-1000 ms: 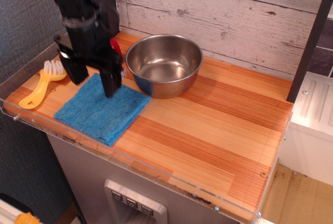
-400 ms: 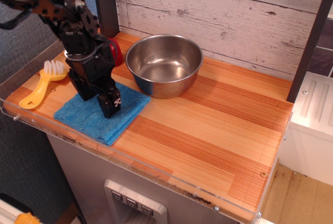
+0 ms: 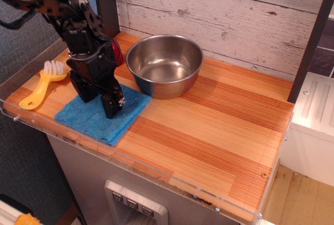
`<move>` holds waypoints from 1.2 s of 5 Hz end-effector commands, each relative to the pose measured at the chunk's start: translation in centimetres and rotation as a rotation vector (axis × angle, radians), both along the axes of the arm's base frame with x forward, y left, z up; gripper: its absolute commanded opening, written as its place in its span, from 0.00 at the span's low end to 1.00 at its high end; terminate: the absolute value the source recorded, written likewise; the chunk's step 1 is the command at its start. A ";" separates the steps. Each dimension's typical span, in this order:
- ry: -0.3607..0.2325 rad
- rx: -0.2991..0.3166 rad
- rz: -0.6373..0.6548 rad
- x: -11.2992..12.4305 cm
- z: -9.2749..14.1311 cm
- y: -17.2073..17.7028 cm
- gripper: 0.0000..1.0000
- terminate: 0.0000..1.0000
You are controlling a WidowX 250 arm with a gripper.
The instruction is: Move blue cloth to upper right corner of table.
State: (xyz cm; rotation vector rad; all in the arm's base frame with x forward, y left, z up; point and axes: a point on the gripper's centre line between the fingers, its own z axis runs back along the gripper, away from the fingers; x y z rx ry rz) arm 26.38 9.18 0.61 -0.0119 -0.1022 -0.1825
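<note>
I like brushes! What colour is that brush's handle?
Yellow; the brush shows best in this one camera view.

Steel bowl point(image 3: 165, 64) sits upright toward 12 o'clock on the bench, near the whitewashed plank wall point(image 3: 224, 13). Yellow brush point(image 3: 43, 83) lies at 9 o'clock, white bristles up. Small red object point(image 3: 118, 52) just left of bowl, mostly hidden.

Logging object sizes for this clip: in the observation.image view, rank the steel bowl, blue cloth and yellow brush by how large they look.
1. Blue cloth and steel bowl: about alike, so I won't rank them; the cloth lies nearer the camera and the arm hides part of it.
2. Yellow brush: clearly the smallest.
</note>
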 end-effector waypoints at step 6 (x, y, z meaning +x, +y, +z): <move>-0.009 0.082 0.036 2.7 0.6 -19.0 1.00 0.00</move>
